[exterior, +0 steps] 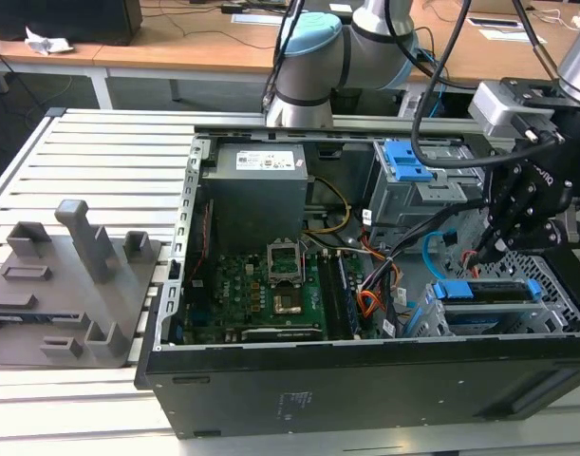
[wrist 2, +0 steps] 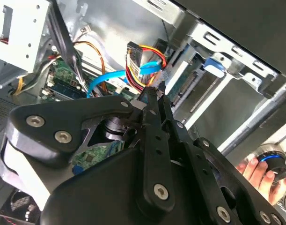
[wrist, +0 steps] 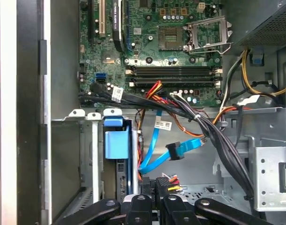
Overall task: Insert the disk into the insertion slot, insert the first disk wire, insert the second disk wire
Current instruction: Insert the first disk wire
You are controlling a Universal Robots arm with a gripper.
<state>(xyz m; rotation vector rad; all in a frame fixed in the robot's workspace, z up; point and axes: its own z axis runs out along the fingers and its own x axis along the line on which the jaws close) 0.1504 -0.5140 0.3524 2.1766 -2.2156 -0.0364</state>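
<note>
The disk, in its blue caddy, sits inside the grey insertion slot at the case's near corner on the exterior view's right. My gripper hangs just above it. In both wrist views the gripper is shut on the black plug of a disk wire with red, yellow and black strands, close beside the disk's end. A second disk wire, a flat blue cable with a black plug, lies loose next to it.
The open computer case holds a motherboard, a power supply and a taller grey cage with a blue latch. A thick black cable bundle crosses near my gripper. A person's hand rests outside the case. A grey fixture stands at the exterior view's left.
</note>
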